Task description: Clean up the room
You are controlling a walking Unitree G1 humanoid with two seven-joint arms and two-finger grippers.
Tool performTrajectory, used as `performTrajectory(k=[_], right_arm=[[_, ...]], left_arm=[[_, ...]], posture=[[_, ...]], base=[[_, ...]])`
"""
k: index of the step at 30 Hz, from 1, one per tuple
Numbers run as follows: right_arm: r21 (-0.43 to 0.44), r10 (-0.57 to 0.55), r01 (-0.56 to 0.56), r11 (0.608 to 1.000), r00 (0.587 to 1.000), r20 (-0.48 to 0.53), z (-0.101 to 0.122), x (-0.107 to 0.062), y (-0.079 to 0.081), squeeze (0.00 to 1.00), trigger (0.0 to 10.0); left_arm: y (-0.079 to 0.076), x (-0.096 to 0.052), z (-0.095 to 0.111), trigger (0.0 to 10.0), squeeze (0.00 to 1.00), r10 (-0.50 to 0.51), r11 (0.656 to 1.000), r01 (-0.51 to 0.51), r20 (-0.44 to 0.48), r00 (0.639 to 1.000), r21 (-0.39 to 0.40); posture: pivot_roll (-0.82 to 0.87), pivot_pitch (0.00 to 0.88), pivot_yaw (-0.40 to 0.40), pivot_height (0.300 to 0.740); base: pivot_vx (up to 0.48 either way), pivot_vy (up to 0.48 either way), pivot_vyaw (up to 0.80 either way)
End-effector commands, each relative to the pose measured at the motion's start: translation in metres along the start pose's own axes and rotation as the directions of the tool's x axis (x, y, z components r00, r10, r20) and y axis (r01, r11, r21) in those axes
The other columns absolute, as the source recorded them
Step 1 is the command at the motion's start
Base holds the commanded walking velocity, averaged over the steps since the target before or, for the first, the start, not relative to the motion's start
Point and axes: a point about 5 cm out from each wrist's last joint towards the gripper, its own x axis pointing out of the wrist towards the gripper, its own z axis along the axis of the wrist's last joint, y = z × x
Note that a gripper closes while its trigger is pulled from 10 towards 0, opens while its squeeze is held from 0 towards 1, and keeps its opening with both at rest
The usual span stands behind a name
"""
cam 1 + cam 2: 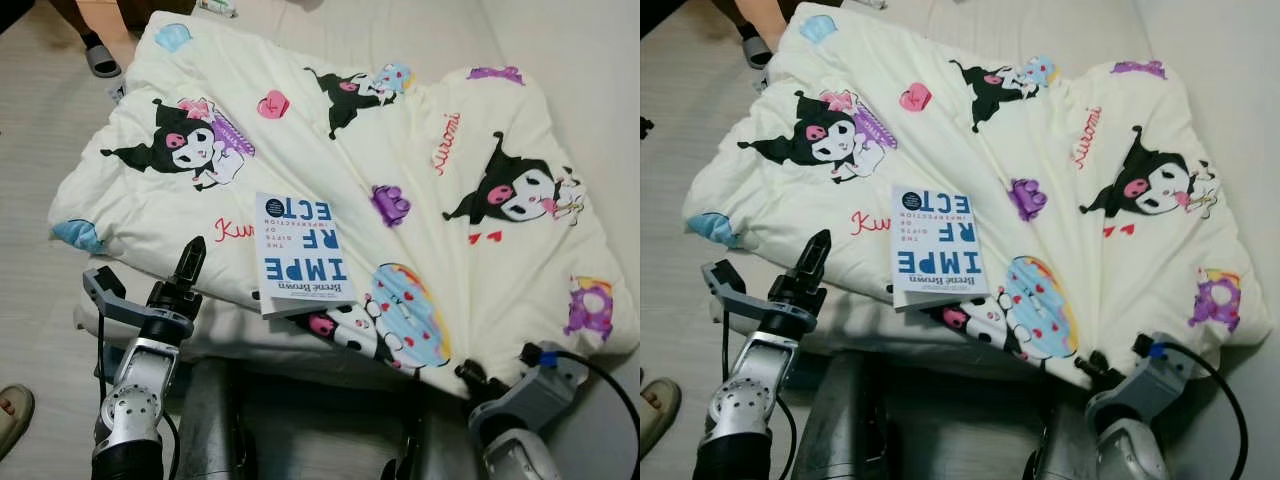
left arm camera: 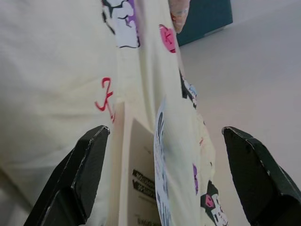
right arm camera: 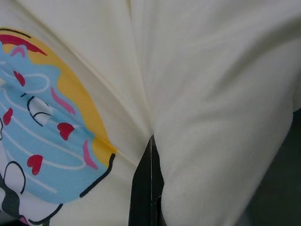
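Observation:
A cream quilt (image 1: 400, 140) printed with black cartoon characters is spread over the bed. On it, near the front edge, lies a blue and white book (image 1: 300, 255), face up. My left gripper (image 1: 182, 272) is just left of the book at the quilt's front edge, open; in the left wrist view its fingers (image 2: 89, 165) stand wide apart with the book's page edge (image 2: 138, 179) ahead between them. My right gripper (image 1: 470, 376) is at the quilt's front right corner, shut on a fold of the quilt (image 3: 202, 117); one black finger (image 3: 146, 188) shows under the cloth.
A person's sandalled foot (image 1: 100, 60) stands on the floor at the far left of the bed, and another foot (image 1: 12, 412) is near my left side. A pale wall (image 1: 590, 60) runs along the bed's right. A teal box (image 2: 207, 19) sits beyond the quilt.

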Motion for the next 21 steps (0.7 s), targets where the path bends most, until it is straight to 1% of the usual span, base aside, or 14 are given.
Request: performTrajectory(k=[1, 3, 4, 5, 6, 8, 9, 11, 13, 15, 17, 18, 19, 21], right_arm=[[-0.002, -0.177, 0.178, 0.984, 0.977, -0.115, -0.025, -0.014, -0.033, 0.0, 0.0], [-0.005, -0.156, 0.157, 0.988, 0.982, -0.107, -0.023, -0.011, -0.031, 0.0, 0.0], [-0.002, -0.098, 0.098, 0.995, 0.991, -0.09, -0.018, -0.006, -0.023, 0.77, 10.0], [0.014, -0.03, 0.031, 0.999, 0.997, -0.074, -0.014, -0.003, -0.014, 1.0, 10.0], [0.028, 0.031, -0.029, 0.999, 0.997, -0.068, -0.01, 0.0, -0.005, 1.0, 10.0], [0.037, 0.062, -0.06, 0.998, 0.997, -0.054, -0.006, 0.001, 0.0, 1.0, 10.0], [0.068, 0.115, -0.112, 0.991, 0.993, -0.037, -0.002, 0.002, 0.007, 1.0, 10.0], [0.068, 0.115, -0.112, 0.991, 0.993, -0.037, -0.002, 0.002, 0.007, 1.0, 10.0], [0.081, 0.153, -0.15, 0.985, 0.988, -0.03, 0.002, 0.002, 0.012, 1.0, 10.0], [0.101, 0.274, -0.266, 0.959, 0.959, -0.068, 0.005, 0.0, 0.023, 1.0, 10.0], [0.114, 0.388, -0.376, 0.92, 0.915, -0.114, 0.004, -0.006, 0.03, 1.0, 10.0], [0.114, 0.388, -0.376, 0.92, 0.915, -0.114, 0.004, -0.006, 0.03, 1.0, 10.0], [0.128, 0.453, -0.439, 0.889, 0.882, -0.126, 0.005, -0.011, 0.036, 1.0, 10.0], [0.128, 0.453, -0.439, 0.889, 0.882, -0.126, 0.005, -0.011, 0.036, 1.0, 10.0]], left_arm=[[0.008, -0.006, 0.0, 10.0, 0.0, 0.029, 1.0, -0.029, 0.001, 1.0, 0.0], [0.008, -0.006, -0.001, 10.0, 0.0, 0.029, 1.0, -0.029, 0.002, 1.0, -0.001], [0.008, -0.005, -0.002, 10.0, 0.0, 0.026, 1.0, -0.026, 0.001, 1.0, -0.002], [0.008, -0.005, -0.003, 10.0, 0.0, 0.024, 1.0, -0.024, 0.001, 1.0, -0.002], [0.008, -0.005, -0.002, 10.0, 0.0, 0.023, 1.0, -0.023, 0.002, 1.0, -0.001], [0.008, -0.004, -0.002, 10.0, 0.0, 0.023, 1.0, -0.023, 0.004, 1.0, 0.0], [0.009, -0.004, 0.0, 10.0, 0.0, 0.024, 1.0, -0.024, 0.009, 1.0, 0.004], [0.009, -0.004, 0.0, 10.0, 0.0, 0.024, 1.0, -0.024, 0.009, 1.0, 0.004], [0.01, -0.004, 0.003, 10.0, 0.0, 0.026, 1.0, -0.026, 0.017, 1.0, 0.008], [0.012, -0.004, 0.007, 10.0, 0.0, 0.031, 0.999, -0.032, 0.032, 0.999, 0.015], [0.015, -0.006, 0.009, 10.0, 0.0, 0.038, 0.999, -0.038, 0.041, 0.998, 0.02], [0.015, -0.006, 0.009, 10.0, 0.0, 0.038, 0.999, -0.038, 0.041, 0.998, 0.02], [0.016, -0.006, 0.01, 10.0, 0.0, 0.042, 0.999, -0.043, 0.045, 0.998, 0.021], [0.016, -0.006, 0.01, 10.0, 0.0, 0.042, 0.999, -0.043, 0.045, 0.998, 0.021]], posture=[[-0.07, 0.253, -0.045, 0.526], [-0.06, 0.251, -0.045, 0.526], [-0.06, 0.248, -0.045, 0.526], [-0.06, 0.249, -0.045, 0.526], [-0.06, 0.246, -0.046, 0.526], [-0.06, 0.246, -0.046, 0.526], [-0.06, 0.243, -0.047, 0.526], [-0.06, 0.243, -0.047, 0.526], [-0.06, 0.238, -0.05, 0.526], [-0.06, 0.231, -0.053, 0.526], [-0.06, 0.226, -0.055, 0.526], [-0.06, 0.226, -0.055, 0.526], [-0.07, 0.222, -0.055, 0.526], [-0.07, 0.222, -0.055, 0.526]], base=[[0.0, 0.0, 0.0], [0.0, 0.0, 0.0], [0.0, 0.0, 0.0], [0.0, 0.0, 0.0], [0.0, 0.0, 0.0], [0.0, 0.0, 0.0], [0.0, 0.0, 0.0], [0.0, 0.0, 0.0], [0.0, 0.0, 0.0], [0.0, 0.0, 0.0], [0.0, 0.0, 0.0], [0.0, 0.0, 0.0], [0.0, 0.0, 0.0], [0.0, 0.0, 0.0]])
